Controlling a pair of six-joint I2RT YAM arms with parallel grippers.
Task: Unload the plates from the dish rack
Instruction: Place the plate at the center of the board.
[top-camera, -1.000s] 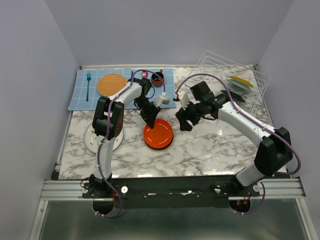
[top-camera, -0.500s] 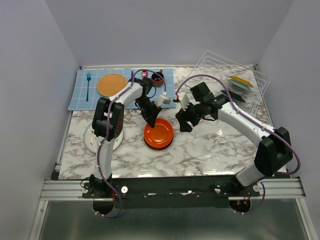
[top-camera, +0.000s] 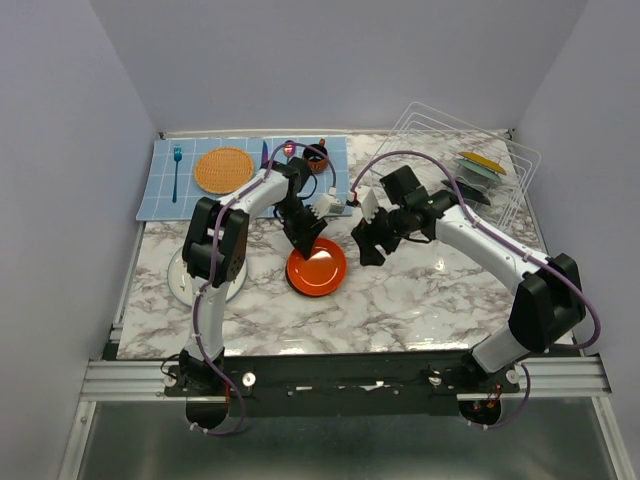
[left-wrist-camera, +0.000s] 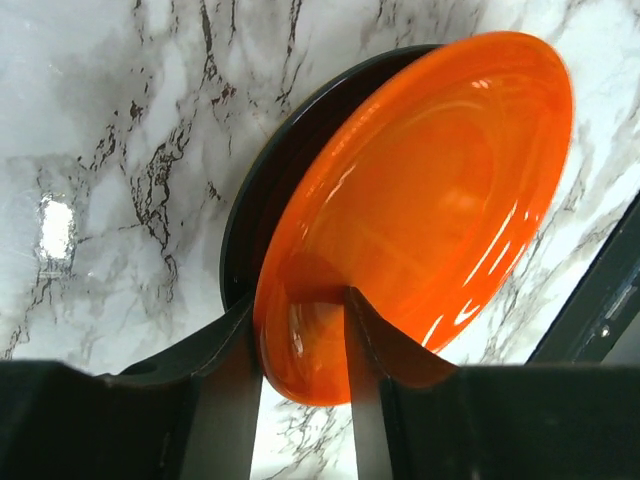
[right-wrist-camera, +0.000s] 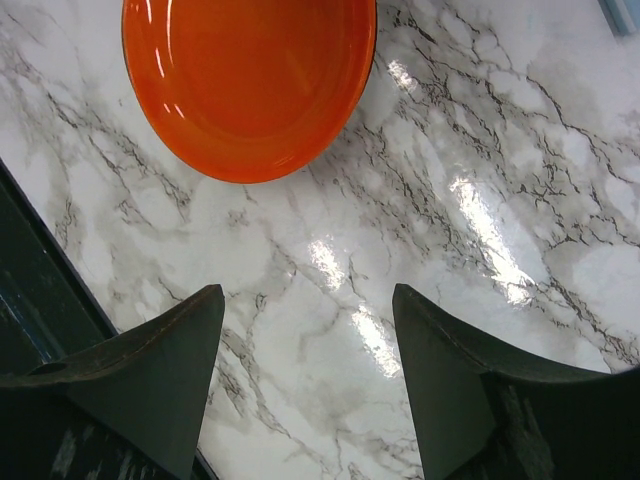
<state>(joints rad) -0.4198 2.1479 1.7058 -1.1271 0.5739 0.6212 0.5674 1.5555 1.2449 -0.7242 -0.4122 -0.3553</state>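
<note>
An orange-red plate (top-camera: 318, 268) lies on a glossy black plate in the middle of the marble table. In the left wrist view the orange-red plate (left-wrist-camera: 430, 190) is tipped up off the black plate (left-wrist-camera: 262, 190). My left gripper (top-camera: 305, 236) is opening around its far rim, one finger on each side of the rim (left-wrist-camera: 300, 345). My right gripper (top-camera: 368, 245) is open and empty just right of the plate (right-wrist-camera: 250, 80), jaws wide above bare marble (right-wrist-camera: 305, 335). The white wire dish rack (top-camera: 505, 175) stands at the back right and holds a yellow plate (top-camera: 482, 161) and others.
A blue mat (top-camera: 165, 195) at the back left carries an orange woven disc (top-camera: 222, 168), a blue fork (top-camera: 177, 170) and a small dark bowl (top-camera: 315, 157). A white round plate (top-camera: 185, 283) lies partly hidden under my left arm.
My left gripper has opened a little around the orange-red plate's rim. My right gripper has barely moved.
</note>
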